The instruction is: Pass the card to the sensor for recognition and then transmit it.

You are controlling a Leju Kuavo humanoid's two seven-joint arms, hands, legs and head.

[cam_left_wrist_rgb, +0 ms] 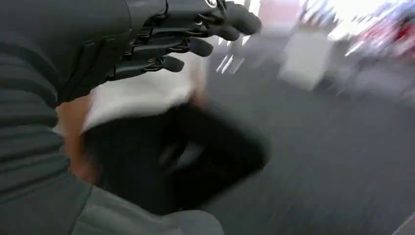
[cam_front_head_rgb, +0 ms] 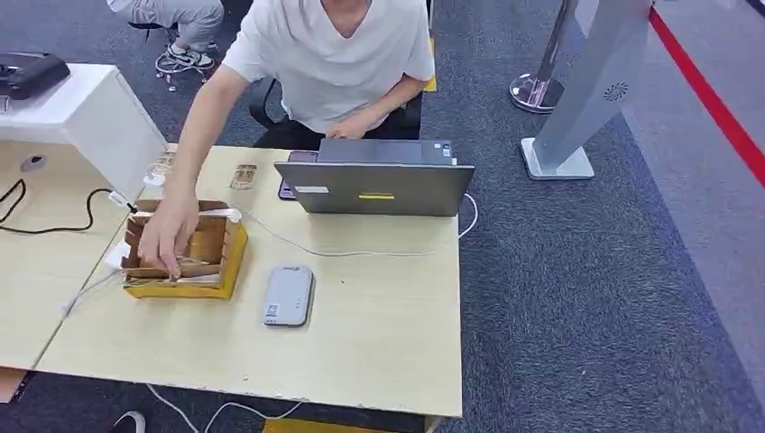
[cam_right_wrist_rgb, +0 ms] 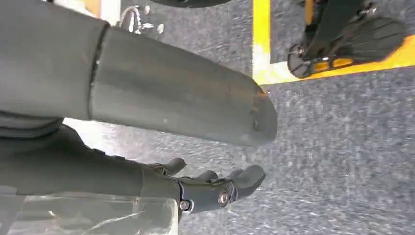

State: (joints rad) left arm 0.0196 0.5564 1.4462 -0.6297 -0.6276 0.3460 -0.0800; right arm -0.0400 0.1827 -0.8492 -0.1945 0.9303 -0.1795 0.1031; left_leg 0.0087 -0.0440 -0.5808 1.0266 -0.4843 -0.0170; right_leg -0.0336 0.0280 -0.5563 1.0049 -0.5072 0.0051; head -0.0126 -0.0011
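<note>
A yellow-edged wooden card box [cam_front_head_rgb: 227,263] stands on the left part of the light wooden table [cam_front_head_rgb: 379,325]. A person's hand [cam_front_head_rgb: 167,236] reaches into the box; what it touches inside is too small to tell. To the right of the box lies the flat grey-white sensor [cam_front_head_rgb: 289,295]. My left hand [cam_left_wrist_rgb: 161,39] appears sharp in the left wrist view, fingers stretched out and holding nothing. My right hand [cam_right_wrist_rgb: 161,183] hangs above grey carpet, its thumb [cam_right_wrist_rgb: 186,105] apart from the fingers, also holding nothing.
A person in a white shirt [cam_front_head_rgb: 334,54] sits behind a grey laptop [cam_front_head_rgb: 374,185] at the table's far edge. A white cable [cam_front_head_rgb: 361,253] crosses the table. A white counter [cam_front_head_rgb: 81,113] and black cable [cam_front_head_rgb: 54,225] are left; a grey stand [cam_front_head_rgb: 577,108] is right.
</note>
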